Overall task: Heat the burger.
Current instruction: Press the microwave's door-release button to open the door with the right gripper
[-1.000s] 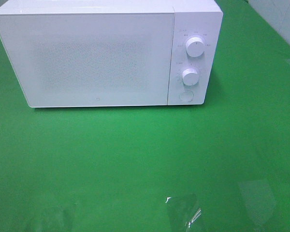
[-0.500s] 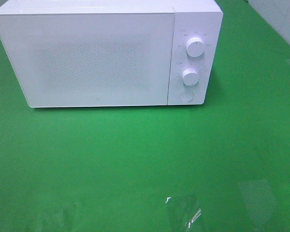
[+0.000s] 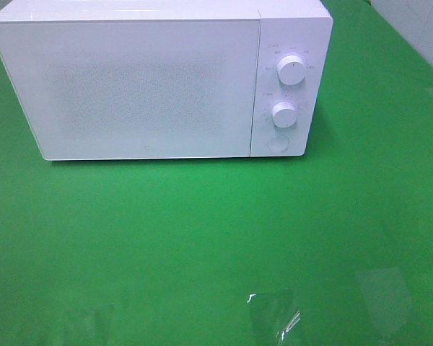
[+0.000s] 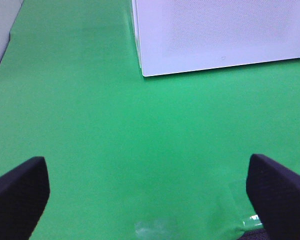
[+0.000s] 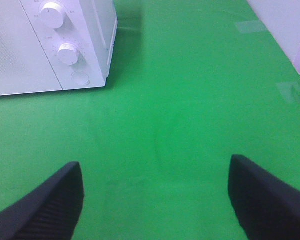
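Counter (image 3: 202,238): green and flat, with a pale wall (image 3: 418,29) past its far right edge.
Microwave (image 3: 144,86): white, sat at the back of the counter, a bit left of the middle.
Door (image 3: 130,90): white with tiny dots, shut flat on the front of the microwave.
Top knob (image 3: 292,71): round and white, on the strip to the right of the door.
Low knob (image 3: 283,114): round and white, just under the top knob.
Button (image 3: 278,143): a round white one, just under the low knob.
Shiny spots (image 3: 274,317): clear see-through bits stuck flat on the counter near the front edge.
Left tool (image 4: 149,195): let go and spread wide, its two black fingers (image 4: 20,192) far apart, only green counter between them. It was above the counter and looked at the microwave's near left corner.
Right tool (image 5: 155,200): also spread wide, with nothing between its black fingers (image 5: 267,200). It was above the counter, in front of the knob side of the microwave.
Burger: no view showed it, so I could not tell where it was.
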Available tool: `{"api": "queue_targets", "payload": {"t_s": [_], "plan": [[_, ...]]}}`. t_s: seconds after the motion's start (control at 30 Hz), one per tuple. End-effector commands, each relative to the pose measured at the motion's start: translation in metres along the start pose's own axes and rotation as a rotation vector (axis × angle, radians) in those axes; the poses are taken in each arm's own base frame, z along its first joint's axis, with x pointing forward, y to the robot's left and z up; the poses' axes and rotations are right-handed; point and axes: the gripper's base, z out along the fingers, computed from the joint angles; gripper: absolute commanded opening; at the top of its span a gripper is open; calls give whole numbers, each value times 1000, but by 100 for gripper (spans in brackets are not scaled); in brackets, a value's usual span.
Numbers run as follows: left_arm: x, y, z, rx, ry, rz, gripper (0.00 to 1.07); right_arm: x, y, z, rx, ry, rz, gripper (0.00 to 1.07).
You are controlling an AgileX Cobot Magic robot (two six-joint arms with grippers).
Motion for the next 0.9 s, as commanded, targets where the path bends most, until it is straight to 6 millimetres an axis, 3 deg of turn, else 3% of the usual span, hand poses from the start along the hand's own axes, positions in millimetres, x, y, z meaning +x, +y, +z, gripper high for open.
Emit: {"api": "queue_targets", "payload": {"t_s": [0.03, 0.6, 0.77, 0.9], "plan": [[1, -1, -2, 0, -22, -5, 100, 2, 0, -4, 5, -31, -5, 76], [1, -1, -2, 0, -22, -5, 100, -1, 0, -6, 4, -46, -6, 76], [1, -1, -2, 0, -22, -5, 100, -18, 1, -6, -1, -113, -8, 76], [1, -1, -2, 0, -22, -5, 100, -32, 2, 10, -4, -117, -12, 76]]}}
